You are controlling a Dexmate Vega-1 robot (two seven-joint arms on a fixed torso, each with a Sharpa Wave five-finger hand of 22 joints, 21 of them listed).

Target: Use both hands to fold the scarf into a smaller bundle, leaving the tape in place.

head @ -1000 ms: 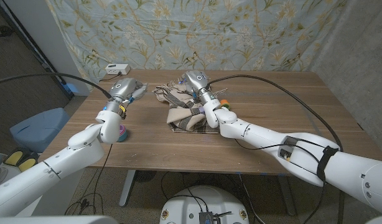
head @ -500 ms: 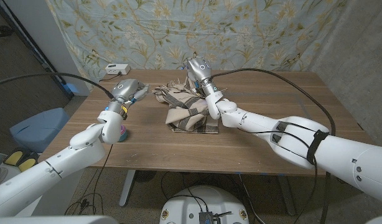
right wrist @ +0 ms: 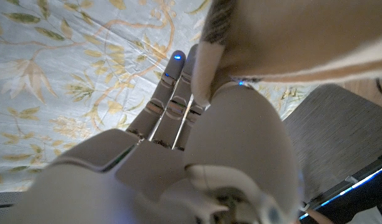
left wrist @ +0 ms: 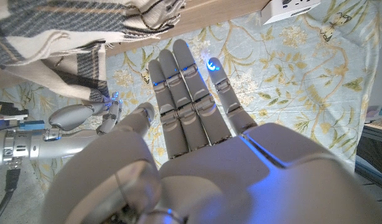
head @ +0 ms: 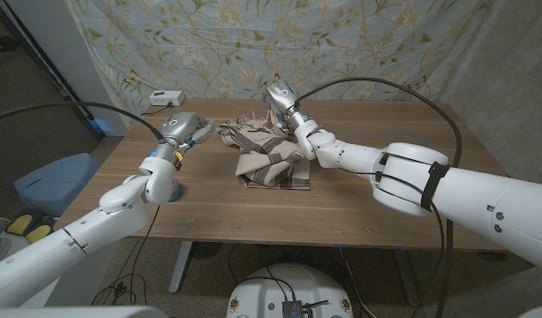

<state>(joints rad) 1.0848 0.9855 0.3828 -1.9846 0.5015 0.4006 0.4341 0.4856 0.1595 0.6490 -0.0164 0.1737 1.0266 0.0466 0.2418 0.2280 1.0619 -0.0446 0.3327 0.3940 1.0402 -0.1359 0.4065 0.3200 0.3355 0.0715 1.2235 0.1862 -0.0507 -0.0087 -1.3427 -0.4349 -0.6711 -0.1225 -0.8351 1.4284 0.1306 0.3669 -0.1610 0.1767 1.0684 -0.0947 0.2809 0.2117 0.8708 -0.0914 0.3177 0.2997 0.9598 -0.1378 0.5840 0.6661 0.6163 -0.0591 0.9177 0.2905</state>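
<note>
The beige scarf [head: 269,159] with dark stripes lies bunched in a heap at the middle of the table [head: 386,194]. My right hand [head: 281,98] is raised over the heap's far edge and pinches a fold of the scarf [right wrist: 284,37] between thumb and fingers. In the left wrist view that cloth [left wrist: 66,31] hangs from the right hand [left wrist: 85,115]. My left hand [head: 186,130] hovers to the left of the scarf, fingers [left wrist: 185,81] straight and together, holding nothing. A pink and teal tape roll [head: 175,189] sits beside my left forearm.
A white box [head: 163,96] with a cable stands at the table's far left corner. A blue seat [head: 55,181] is beside the table on the left. A flowered curtain hangs behind the table.
My right hand has risen and moved toward the far edge, drawing a fold of the scarf up with it. The left hand has hardly moved.
</note>
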